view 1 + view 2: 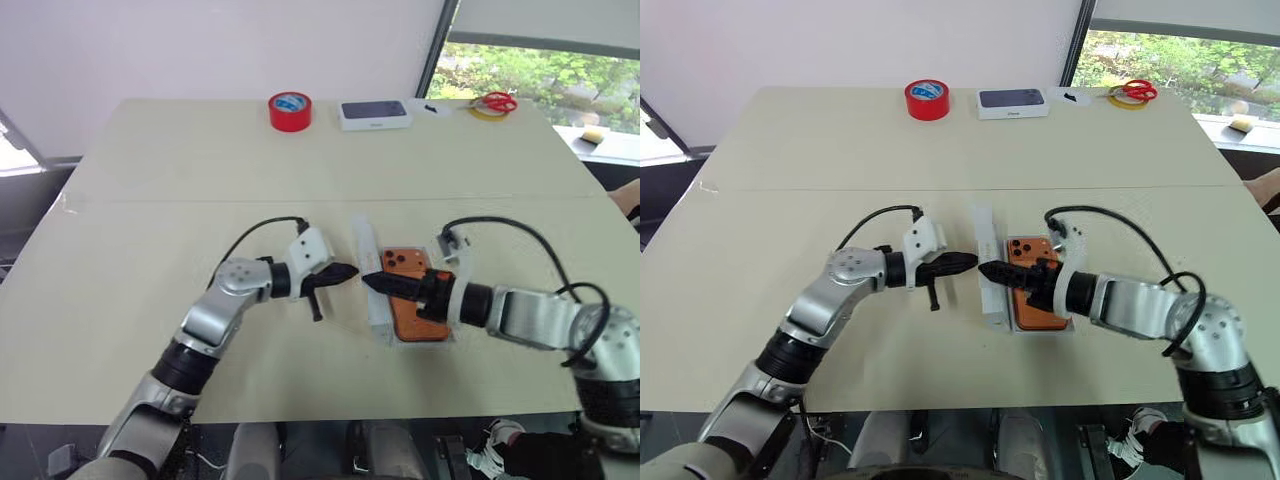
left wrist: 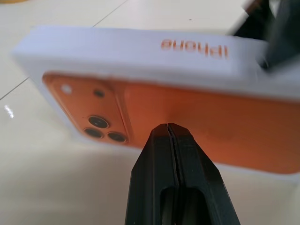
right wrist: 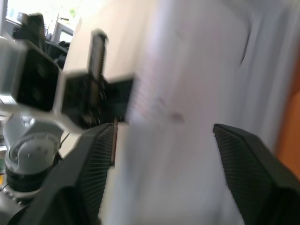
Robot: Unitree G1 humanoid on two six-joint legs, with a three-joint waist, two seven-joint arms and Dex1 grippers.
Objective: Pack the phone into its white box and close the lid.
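Middle of the frame is crowded: left gripper [image 1: 342,272] and right gripper [image 1: 372,283] almost meet over the lid [image 1: 366,270], which stands up beside the phone [image 1: 408,300]. Wide bare table [image 1: 150,180] everywhere else. Red tape roll [image 1: 290,110] sits along the top.

The phone [image 1: 412,300] lies in the white box [image 1: 436,338] at the worktop's [image 1: 150,230] near middle, the lid [image 1: 366,270] standing on edge along its left side. Left claw [image 1: 343,272] sits left of the lid, right claw [image 1: 375,283] over the phone.
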